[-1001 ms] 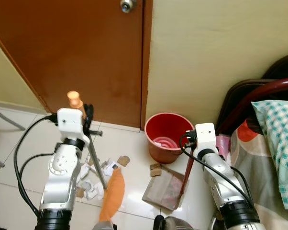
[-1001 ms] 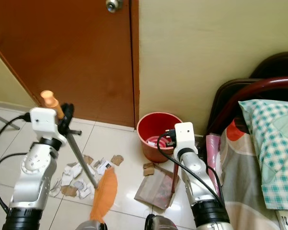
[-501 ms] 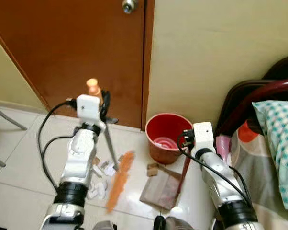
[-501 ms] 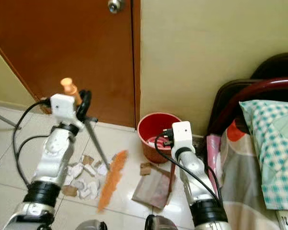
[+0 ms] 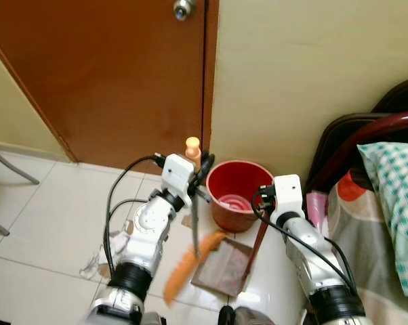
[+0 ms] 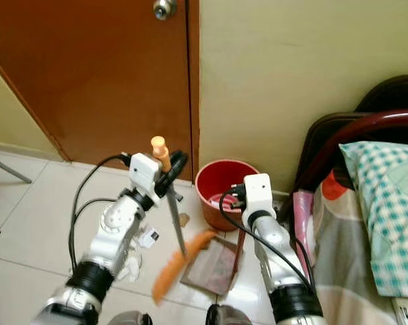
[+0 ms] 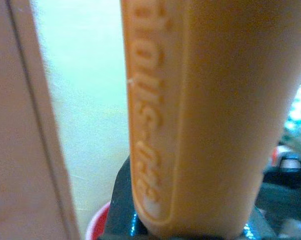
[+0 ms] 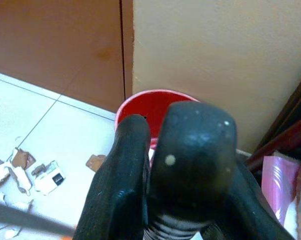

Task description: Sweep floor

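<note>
The left gripper (image 6: 169,169) has its fingers closed round the broom (image 6: 175,265) just below the orange handle tip, right in front of the brown door (image 5: 116,74), and the grey shaft slants down to the orange bristles, blurred, at the near edge of the dustpan (image 5: 221,269). The dustpan lies flat on the white tile floor (image 5: 41,217) beside the red bucket (image 5: 235,193), which stands against the cream wall (image 5: 299,68). The right gripper (image 5: 266,203) grips the dustpan's upright dark red handle, fingers clamped tight on it; in the right wrist view the two black fingers (image 8: 125,190) press together round that handle. Torn paper and cardboard scraps (image 8: 38,172) lie scattered on the tiles to the left of the broom, a few partly hidden behind the left arm. To the right sits a bed with a teal checked pillow (image 6: 387,203).
</note>
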Motion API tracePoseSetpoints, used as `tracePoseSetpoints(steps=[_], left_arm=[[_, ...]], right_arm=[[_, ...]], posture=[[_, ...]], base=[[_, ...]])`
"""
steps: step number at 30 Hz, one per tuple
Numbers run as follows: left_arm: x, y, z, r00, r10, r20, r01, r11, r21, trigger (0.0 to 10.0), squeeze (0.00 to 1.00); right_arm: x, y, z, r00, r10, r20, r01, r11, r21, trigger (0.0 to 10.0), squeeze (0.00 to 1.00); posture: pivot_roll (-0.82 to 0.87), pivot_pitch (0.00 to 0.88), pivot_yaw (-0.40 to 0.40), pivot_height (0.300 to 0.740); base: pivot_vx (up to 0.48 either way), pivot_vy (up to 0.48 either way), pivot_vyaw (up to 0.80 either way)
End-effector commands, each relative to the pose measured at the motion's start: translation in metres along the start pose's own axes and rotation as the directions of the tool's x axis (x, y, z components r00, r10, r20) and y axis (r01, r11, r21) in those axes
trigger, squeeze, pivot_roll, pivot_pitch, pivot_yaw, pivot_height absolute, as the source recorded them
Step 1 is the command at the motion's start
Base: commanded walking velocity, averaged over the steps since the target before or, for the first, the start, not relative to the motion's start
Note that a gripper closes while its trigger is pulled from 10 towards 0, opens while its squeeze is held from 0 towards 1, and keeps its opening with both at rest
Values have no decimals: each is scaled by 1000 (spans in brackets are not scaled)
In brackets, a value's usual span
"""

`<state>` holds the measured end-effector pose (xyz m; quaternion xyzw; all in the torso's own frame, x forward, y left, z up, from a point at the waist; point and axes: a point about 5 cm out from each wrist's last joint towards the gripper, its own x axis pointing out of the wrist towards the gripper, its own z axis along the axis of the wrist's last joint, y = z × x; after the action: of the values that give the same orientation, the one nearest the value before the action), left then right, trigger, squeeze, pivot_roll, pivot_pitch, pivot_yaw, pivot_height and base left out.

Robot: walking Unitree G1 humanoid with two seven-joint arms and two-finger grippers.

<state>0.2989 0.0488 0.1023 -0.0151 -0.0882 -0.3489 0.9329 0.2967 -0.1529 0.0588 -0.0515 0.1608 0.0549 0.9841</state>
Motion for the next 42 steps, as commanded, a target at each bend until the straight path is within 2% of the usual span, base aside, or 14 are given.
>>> tracePoseSetpoints(steps=[1,10,12,15,20,21,22,25,27,29,31,35,40,42], left_arm=[[5,-9,9,998,-19,58,21,999,-34,10000,0],[-3,5,31,981,128,148,-120,991,-56,10000,0],[-21,35,51,934,295,202,-315,946,72,10000,0],[-32,46,63,907,355,226,-382,920,89,10000,0],[-48,52,77,898,361,251,-401,906,135,10000,0],[-54,54,77,894,374,246,-417,896,151,10000,0],[-67,58,68,885,414,214,-450,879,156,10000,0],[-72,59,65,877,439,196,-470,868,159,10000,0],[-83,54,48,850,506,148,-523,844,117,10000,0],[-85,52,46,844,519,137,-533,839,106,10000,0],[-85,47,38,834,543,96,-551,829,95,10000,0],[-86,47,32,832,550,72,-555,822,125,10000,0],[-98,50,17,811,585,14,-581,802,138,10000,0],[-98,50,17,811,585,14,-581,802,138,10000,0]], right_arm=[[1,1,6,1000,9,25,-9,1000,-4,10000,0],[0,1,4,1000,9,20,-9,1000,-3,10000,0],[0,0,4,1000,11,18,-11,1000,-2,10000,0],[-1,-1,3,1000,12,16,-12,1000,-1,10000,0],[-1,0,1,1000,22,8,-22,1000,-2,10000,0],[-1,1,1,1000,24,8,-24,1000,-2,10000,0],[0,1,1,1000,27,8,-27,1000,0,10000,0],[0,1,2,999,29,13,-29,1000,3,10000,0],[-4,-3,7,997,49,65,-52,998,44,10000,0],[-5,-5,8,995,53,83,-58,997,60,10000,0],[-13,-9,21,976,134,169,-153,982,107,10000,0],[-17,-18,39,957,175,233,-205,973,109,10000,0],[-26,-26,63,925,245,289,-281,956,87,10000,0],[-26,-26,63,925,245,289,-281,956,87,10000,0]], posture=[[-31,81,-24,740],[-31,81,-24,740],[-23,87,-19,740],[-15,88,-21,740],[-9,89,-21,740],[3,89,-21,740],[10,87,-20,740],[10,81,-19,740],[19,49,-22,740],[23,39,-23,740],[28,0,-27,740],[16,0,-25,740],[-1,0,-23,740],[-1,0,-23,740]], base=[[0,0,0],[0,0,0],[0,0,0],[0,0,0],[0,0,0],[0,0,0],[0,0,0],[0,0,0],[0,0,0],[0,0,0],[0,0,0],[0,0,0],[0,0,0],[0,0,0]])
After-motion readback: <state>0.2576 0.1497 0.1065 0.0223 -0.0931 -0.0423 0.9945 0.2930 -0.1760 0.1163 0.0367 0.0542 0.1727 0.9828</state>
